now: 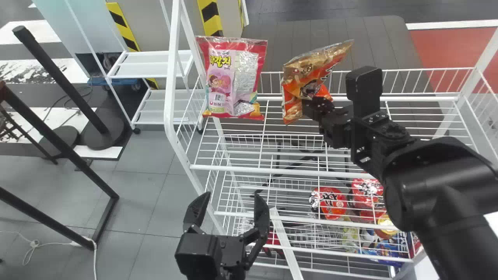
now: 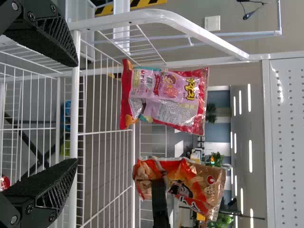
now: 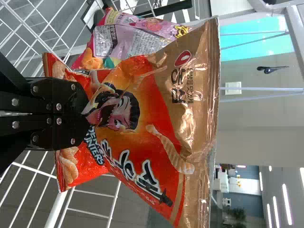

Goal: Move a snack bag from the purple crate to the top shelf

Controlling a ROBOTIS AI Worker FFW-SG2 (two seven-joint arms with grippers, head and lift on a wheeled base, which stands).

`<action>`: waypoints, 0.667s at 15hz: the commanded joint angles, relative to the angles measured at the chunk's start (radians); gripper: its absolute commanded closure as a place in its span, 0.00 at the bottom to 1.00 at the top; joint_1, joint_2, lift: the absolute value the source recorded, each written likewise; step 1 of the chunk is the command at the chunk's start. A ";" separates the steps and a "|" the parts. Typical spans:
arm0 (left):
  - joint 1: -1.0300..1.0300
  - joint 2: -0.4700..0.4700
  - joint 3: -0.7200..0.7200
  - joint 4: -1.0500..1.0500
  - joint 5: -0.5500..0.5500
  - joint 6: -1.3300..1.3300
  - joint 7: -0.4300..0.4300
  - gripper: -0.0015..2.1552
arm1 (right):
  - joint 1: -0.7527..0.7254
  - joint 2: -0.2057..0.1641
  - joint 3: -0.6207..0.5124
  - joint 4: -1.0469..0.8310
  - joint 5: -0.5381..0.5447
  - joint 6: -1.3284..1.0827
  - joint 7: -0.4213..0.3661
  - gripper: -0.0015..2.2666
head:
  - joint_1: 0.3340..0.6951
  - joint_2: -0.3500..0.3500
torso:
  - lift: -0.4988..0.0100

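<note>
The snack bag (image 1: 299, 77) is over the top shelf (image 1: 233, 168), in the right gripper's hold. Nearest the head camera, the left gripper (image 1: 232, 196) has its fingers spread wide with nothing between them. Farther in, the right gripper (image 3: 85, 104) has its fingers closed together on the bag's lower part, the gold end leaning up and away from them. Whether its bottom touches the wire I cannot tell.

It should be light for its size: thin, slick film, puffed with air, over brittle pieces. A hard squeeze would likely crush those, and a loose one could let the bag swivel or slip. The low grip leaves the tall top unsupported, so the bottom ought to settle first, with the fingers parting gently. For a fresh hold, a fold of slack film would serve better than the full middle. Beside it, the pink bag (image 1: 233, 77) stands upright and apart at the left end.
</note>
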 commanded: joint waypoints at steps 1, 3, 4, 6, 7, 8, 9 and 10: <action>0.000 0.000 0.000 0.009 0.001 -0.009 0.000 0.05 | -0.018 0.001 0.006 0.033 -0.017 0.005 -0.001 0.73 | 1.00 0.75 | 0.98; -0.002 -0.002 0.000 0.011 0.003 -0.015 0.000 0.05 | -0.024 0.001 0.006 0.057 -0.020 0.005 -0.001 0.73 | 1.00 0.75 | 0.98; -0.002 -0.002 0.000 0.012 0.004 -0.015 0.000 0.05 | -0.033 0.001 0.006 0.074 -0.031 0.005 -0.001 0.73 | 1.00 0.75 | 0.98; -0.005 -0.005 0.000 0.021 0.004 -0.019 0.000 0.05 | -0.050 0.001 0.003 0.099 -0.062 0.005 -0.001 0.73 | 1.00 0.75 | 0.98; -0.006 -0.005 0.002 0.024 0.004 -0.022 0.000 0.05 | -0.056 0.001 0.001 0.108 -0.075 0.005 0.000 0.73 | 1.00 0.75 | 0.98; -0.008 -0.005 0.000 0.026 0.004 -0.022 0.000 0.05 | -0.059 0.001 0.003 0.112 -0.078 0.002 -0.001 0.73 | 1.00 0.75 | 0.98; -0.008 -0.005 0.002 0.024 0.004 -0.022 0.000 0.05 | -0.063 0.001 0.003 0.120 -0.078 -0.007 -0.001 0.73 | 1.00 0.75 | 0.98; -0.008 -0.005 0.003 0.024 0.004 -0.022 0.000 0.05 | -0.066 0.001 0.004 0.129 -0.082 -0.019 -0.003 0.73 | 1.00 0.76 | 0.98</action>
